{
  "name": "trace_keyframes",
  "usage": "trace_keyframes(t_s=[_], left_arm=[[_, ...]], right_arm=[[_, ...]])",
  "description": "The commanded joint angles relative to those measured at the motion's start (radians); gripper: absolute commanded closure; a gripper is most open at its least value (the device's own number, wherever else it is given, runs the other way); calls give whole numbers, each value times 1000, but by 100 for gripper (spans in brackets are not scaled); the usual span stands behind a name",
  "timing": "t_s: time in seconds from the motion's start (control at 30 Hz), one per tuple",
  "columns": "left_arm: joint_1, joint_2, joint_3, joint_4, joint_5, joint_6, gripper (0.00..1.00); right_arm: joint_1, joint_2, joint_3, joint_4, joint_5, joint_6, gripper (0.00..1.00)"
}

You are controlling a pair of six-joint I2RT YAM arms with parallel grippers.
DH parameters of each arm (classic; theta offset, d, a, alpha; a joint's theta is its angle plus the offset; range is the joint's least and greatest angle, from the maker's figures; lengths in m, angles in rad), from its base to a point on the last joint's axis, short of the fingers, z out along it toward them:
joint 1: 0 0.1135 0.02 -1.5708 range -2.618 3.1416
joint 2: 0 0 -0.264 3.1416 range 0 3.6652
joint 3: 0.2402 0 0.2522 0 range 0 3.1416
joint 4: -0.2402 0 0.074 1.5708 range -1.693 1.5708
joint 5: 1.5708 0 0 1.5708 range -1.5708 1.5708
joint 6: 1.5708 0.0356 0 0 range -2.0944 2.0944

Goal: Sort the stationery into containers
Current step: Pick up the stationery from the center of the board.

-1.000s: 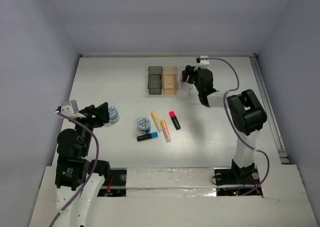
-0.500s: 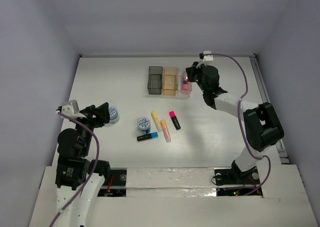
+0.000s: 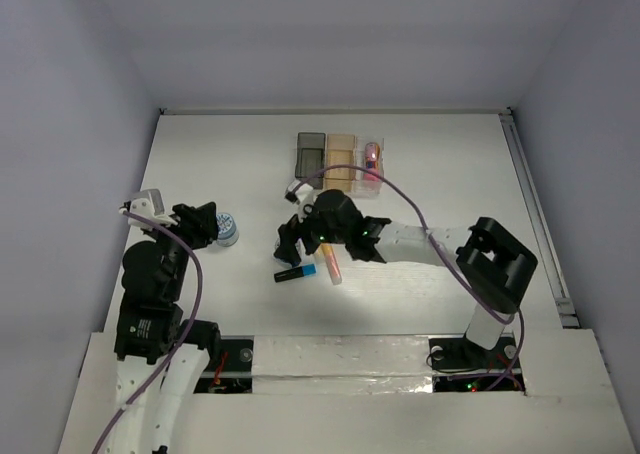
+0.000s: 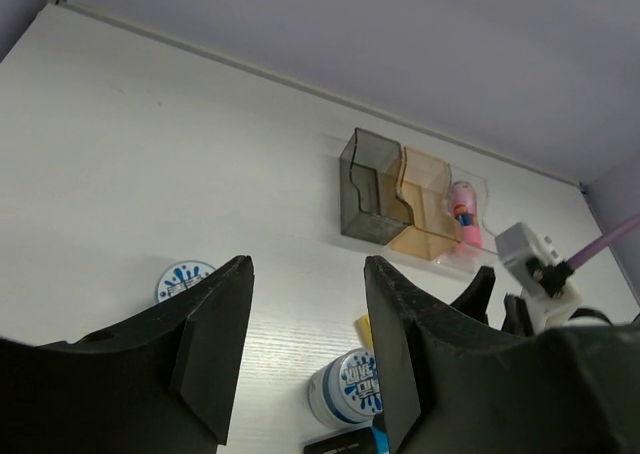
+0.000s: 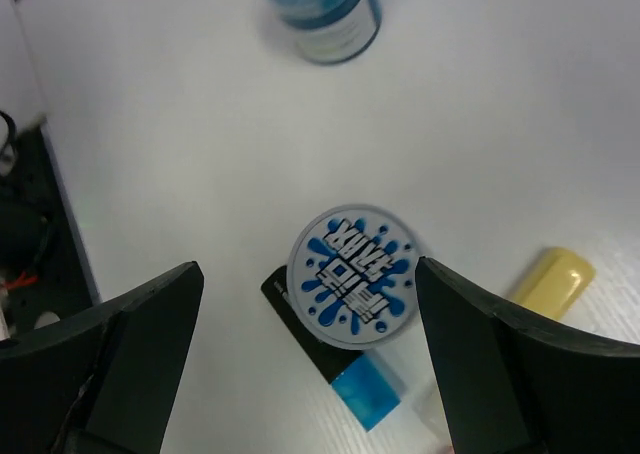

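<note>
My right gripper (image 3: pixel 290 245) is open and hangs over the middle round jar (image 5: pixel 353 276), which lies between its fingers in the right wrist view, apart from both. The blue-black highlighter (image 5: pixel 340 359) lies against that jar, with the yellow one (image 5: pixel 551 282) and the orange one (image 3: pixel 330 263) beside it. The pink-black highlighter is hidden under the arm. My left gripper (image 3: pixel 207 224) is open and empty beside the second round jar (image 3: pixel 228 232), which shows left of its fingers (image 4: pixel 183 279). The pink bottle (image 3: pixel 372 154) lies in the clear bin (image 3: pixel 378 180), next to the amber bin (image 3: pixel 340 162) and dark grey bin (image 3: pixel 311 159).
The right arm (image 3: pixel 420 244) stretches across the table's middle from its base (image 3: pixel 480 349). The back wall edge (image 3: pixel 330 111) runs behind the bins. A rail (image 3: pixel 535 214) lines the right side. The near table edge (image 5: pixel 20 224) shows dark in the right wrist view.
My right arm has left the pink bottle in the clear bin and swung left and nearer, to above the middle round jar. The left arm has hardly moved.
</note>
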Motion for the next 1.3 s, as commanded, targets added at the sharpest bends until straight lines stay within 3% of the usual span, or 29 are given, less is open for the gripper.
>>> trace_keyframes(t_s=[0.0, 0.2, 0.3, 0.57, 0.9, 1.07, 1.2, 1.27], left_arm=[[18, 42, 0, 29, -10, -10, 55], [18, 67, 2, 25, -13, -14, 52], [18, 67, 0, 28, -5, -14, 51], [18, 53, -1, 29, 1, -12, 51], [27, 65, 0, 28, 0, -12, 50], [27, 65, 0, 28, -3, -14, 49], [27, 74, 0, 28, -3, -15, 48], [27, 76, 0, 26, -8, -17, 46]], right_arm=[[60, 47, 85, -101, 44, -72, 7], [122, 111, 127, -153, 330, -75, 6], [140, 116, 122, -140, 385, -86, 6], [152, 32, 70, -98, 447, -89, 6], [152, 125, 114, -124, 483, -80, 1], [152, 199, 201, -123, 488, -85, 12], [152, 220, 223, -112, 481, -74, 39], [152, 205, 223, -117, 492, -71, 45]])
